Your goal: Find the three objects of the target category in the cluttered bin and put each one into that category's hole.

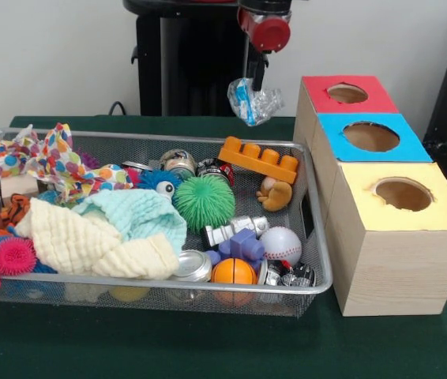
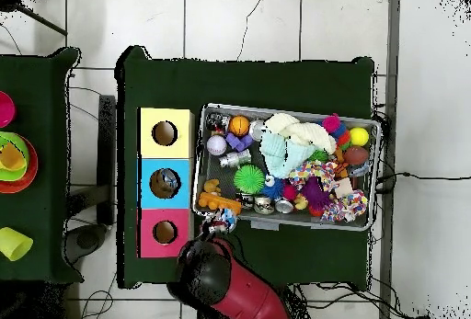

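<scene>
Hanging above the far right corner of the wire bin (image 1: 318, 260), the gripper (image 1: 257, 85) is clenched on a crumpled clear plastic bottle (image 1: 253, 103) with a blue label, held in the air between the bin and the red-topped box (image 1: 342, 96). The blue-topped box (image 1: 373, 138) and yellow-topped box (image 1: 405, 197) stand in a row beside it, each with a round hole. In the bin lie an orange toy brick (image 1: 259, 159), a green spiky ball (image 1: 204, 202) and a small baseball (image 1: 281, 245).
</scene>
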Controlling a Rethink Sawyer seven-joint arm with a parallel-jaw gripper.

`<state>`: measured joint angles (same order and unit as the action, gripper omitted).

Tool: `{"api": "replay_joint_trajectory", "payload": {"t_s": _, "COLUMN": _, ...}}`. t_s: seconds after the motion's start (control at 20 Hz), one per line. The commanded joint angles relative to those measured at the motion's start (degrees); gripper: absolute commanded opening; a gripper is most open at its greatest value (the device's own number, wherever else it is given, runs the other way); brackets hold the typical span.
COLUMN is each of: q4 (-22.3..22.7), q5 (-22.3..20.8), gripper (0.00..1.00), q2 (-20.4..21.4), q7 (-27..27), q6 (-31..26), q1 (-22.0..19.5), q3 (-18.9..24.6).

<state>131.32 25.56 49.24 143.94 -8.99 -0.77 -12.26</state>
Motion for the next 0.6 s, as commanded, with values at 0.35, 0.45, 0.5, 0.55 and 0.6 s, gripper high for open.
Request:
{"api": "replay_joint_trajectory", "payload": {"t_s": 0.35, "q4": 3.17, "q5": 2.19, "gripper": 0.00, "q2": 3.64, "q7": 11.99, "q6": -9.58, "q1": 5.79, "q3": -0.14}}
{"api": "replay_joint_trajectory", "payload": {"t_s": 0.45, "q4": 3.01, "q5": 2.81, "gripper": 0.00, "q2": 3.64, "q7": 13.30, "q6": -10.04, "q1": 7.31, "q3": -0.79}}
{"api": "replay_joint_trajectory", "payload": {"t_s": 0.5, "q4": 3.00, "q5": 3.19, "gripper": 0.00, "q2": 3.65, "q7": 13.99, "q6": -10.21, "q1": 8.02, "q3": -0.97}}
{"api": "replay_joint_trajectory", "payload": {"t_s": 0.55, "q4": 2.94, "q5": 3.56, "gripper": 0.00, "q2": 3.57, "q7": 14.76, "q6": -10.28, "q1": 8.88, "q3": -1.29}}
{"api": "replay_joint_trajectory", "payload": {"t_s": 0.6, "q4": 2.86, "q5": 3.84, "gripper": 0.00, "q2": 3.38, "q7": 15.19, "q6": -10.12, "q1": 9.54, "q3": -1.55}}
